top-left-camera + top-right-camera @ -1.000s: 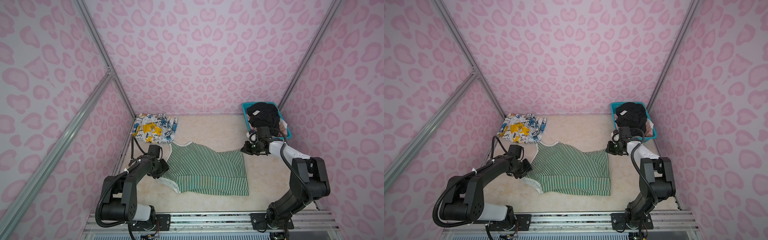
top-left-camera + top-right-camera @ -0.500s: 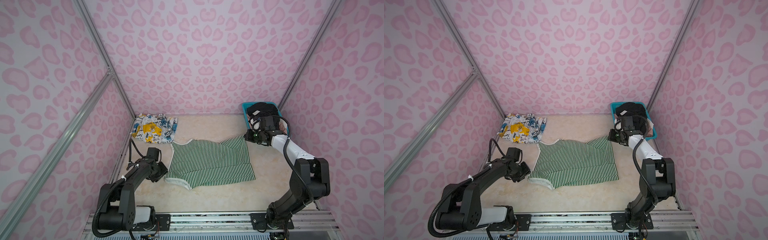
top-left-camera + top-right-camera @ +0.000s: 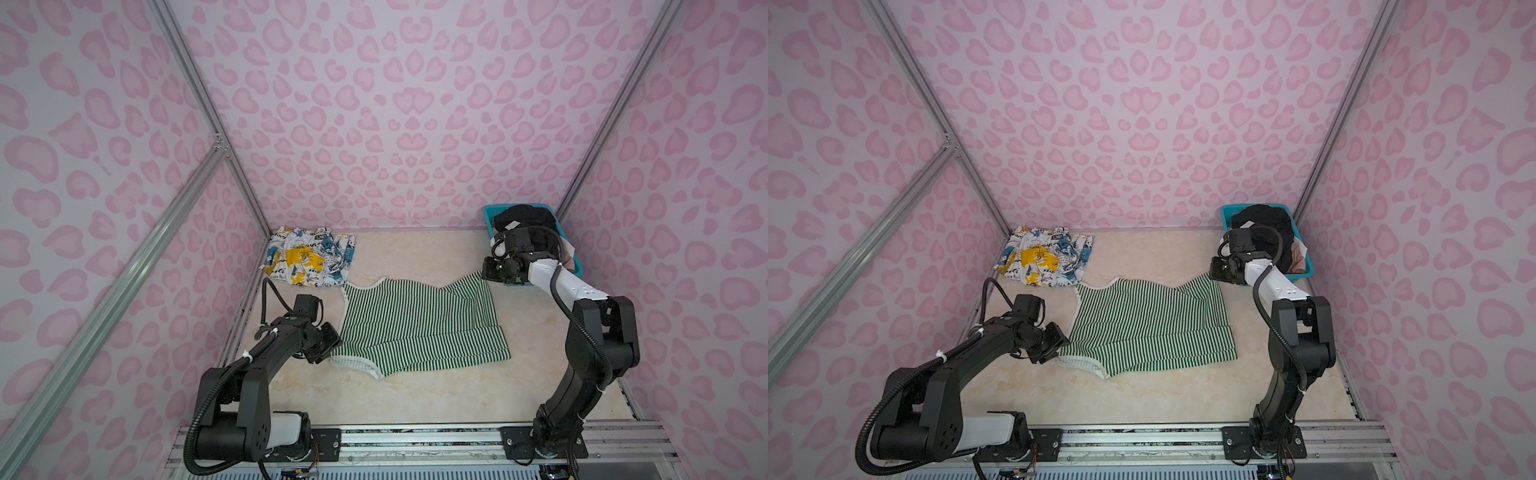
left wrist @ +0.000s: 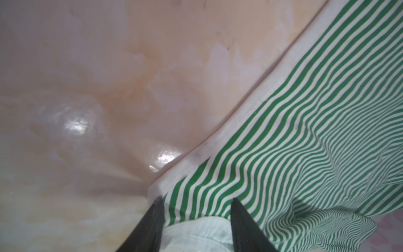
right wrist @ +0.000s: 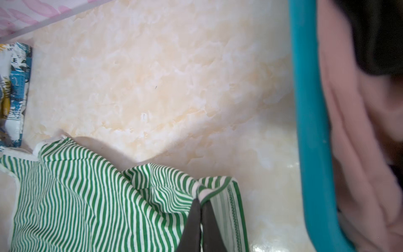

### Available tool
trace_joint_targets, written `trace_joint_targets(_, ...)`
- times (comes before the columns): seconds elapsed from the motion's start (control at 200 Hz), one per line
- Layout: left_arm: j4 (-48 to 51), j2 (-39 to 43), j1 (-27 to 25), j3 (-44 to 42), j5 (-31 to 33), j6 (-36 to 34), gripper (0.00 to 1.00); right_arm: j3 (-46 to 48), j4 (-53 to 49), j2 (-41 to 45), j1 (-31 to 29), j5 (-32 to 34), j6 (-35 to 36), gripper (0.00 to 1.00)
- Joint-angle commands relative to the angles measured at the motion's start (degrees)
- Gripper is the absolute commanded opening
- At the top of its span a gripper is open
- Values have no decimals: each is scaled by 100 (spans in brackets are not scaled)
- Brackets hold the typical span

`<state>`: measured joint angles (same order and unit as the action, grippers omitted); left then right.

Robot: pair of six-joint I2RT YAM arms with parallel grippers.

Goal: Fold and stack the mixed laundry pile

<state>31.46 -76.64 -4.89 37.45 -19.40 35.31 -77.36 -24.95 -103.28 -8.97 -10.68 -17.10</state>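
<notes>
Enclosure: pink blotch-print walls (image 3: 395,104) on three sides, with metal frame posts in the corners.
Surface: cream marbled table (image 3: 415,399), glossy, showing glare patches in the left wrist view.
Striped top: green-and-white striped top (image 3: 419,324) lies mid-table in both top views. It is spread mostly flat, with its white-trimmed openings toward the left side. A rumpled white-edged fold sits at its near-left corner.
Left gripper: left gripper (image 3: 330,347) is low at that near-left corner. In the left wrist view its two dark fingers (image 4: 152,222) stand apart, with the hem and a pale fold of cloth lying between them. No pinch is visible.
Right gripper: right gripper (image 3: 488,270) is at the top's far-right corner, just beside the basket. In the right wrist view the fingers (image 5: 192,222) are closed together on the striped hem. That corner is raised off the table, with a shadow under it.
Splash-print garment: white splash-print garment (image 3: 309,259) with blue and yellow patches and black lettering lies bunched in the far-left corner. It is just beside the top's far-left strap; contact cannot be told.
Basket: teal basket (image 3: 490,216) sits in the far-right corner against the wall.
Black garment: black garment (image 3: 528,220) is heaped in the basket, rising above its rim.
Pink garment: pale pink garment (image 5: 359,152) is in the basket beside and partly under the black one.
</notes>
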Motion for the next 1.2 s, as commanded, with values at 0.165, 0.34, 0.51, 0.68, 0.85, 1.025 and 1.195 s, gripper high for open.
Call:
trace_joint_targets(0.165, 835, 606, 1, -36, 721, 277, 53, 20, -181, 11, 4, 146, 102, 0)
trace_joint_targets(0.34, 104, 202, -9, -268, 203, 459, 49, 25, -142, -34, 3, 130, 85, 0)
trace_joint_targets(0.51, -306, -116, -10, -375, -104, 546, 34, 2, -151, -69, 15, 134, 115, 0)
trace_joint_targets(0.68, -32, 150, -6, -293, 164, 573, 2, -89, -139, -147, 26, 114, 157, 0)
trace_joint_targets(0.85, 721, 1208, 12, 231, 741, 644, 2, -558, -340, -123, 160, 213, 257, 0)
trace_joint_targets(1.025, 1521, 2121, 85, 465, 1777, 635, 2, -1427, -508, -472, 435, 281, 194, 0)
trace_joint_targets(1.195, 1104, 2063, 95, -134, 1322, 793, 2, -2419, -1329, -1296, 317, -164, 430, 21)
